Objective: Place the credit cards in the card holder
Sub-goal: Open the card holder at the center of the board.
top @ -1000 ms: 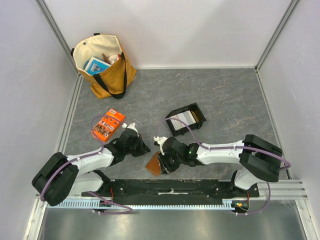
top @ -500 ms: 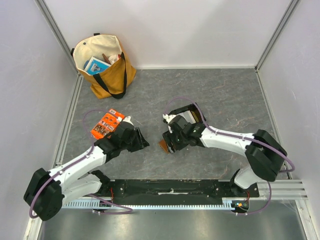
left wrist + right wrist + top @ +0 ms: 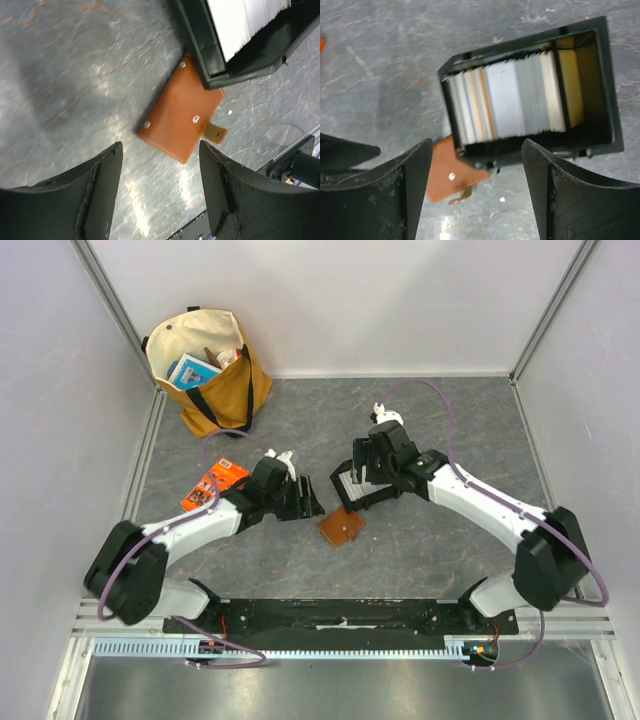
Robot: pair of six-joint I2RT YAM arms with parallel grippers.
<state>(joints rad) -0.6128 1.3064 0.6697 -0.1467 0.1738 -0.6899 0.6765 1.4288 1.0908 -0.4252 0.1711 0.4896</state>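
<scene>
Small brown leather-like folding card holder [image 3: 340, 528] flat and shut on the grey marbled table [image 3: 470, 430], between the two arms, studs up, clasp tab poking out at one edge. Seen whole only from above. In the left wrist view, one corner out of sight behind the black rectangular plastic tray [image 3: 197, 40]. In the right wrist view, partly cut off by that tray and a finger. Touching the tray or merely overlapped by it: cannot tell.

Inside the tray, a packed row of thin white to pale grey-blue credit cards [image 3: 507, 97] standing on edge, a few tan ones among them. Edges too blurred together to count. At one end, a yellowish face in shadow, hard to identify.

From above, tray largely hidden under the right gripper [image 3: 365, 490], jaws spread wide over it, clasping nothing. Left gripper [image 3: 161, 147] likewise parted and empty, aimed at the card holder and clear of it, finger bases cut off at the frame's bottom edge.

Orange printed packet [image 3: 210, 490] partly covered by the left arm and its cable. Yellow and cream tote bag [image 3: 215, 380] in the far left corner, contents only glimpsed.
</scene>
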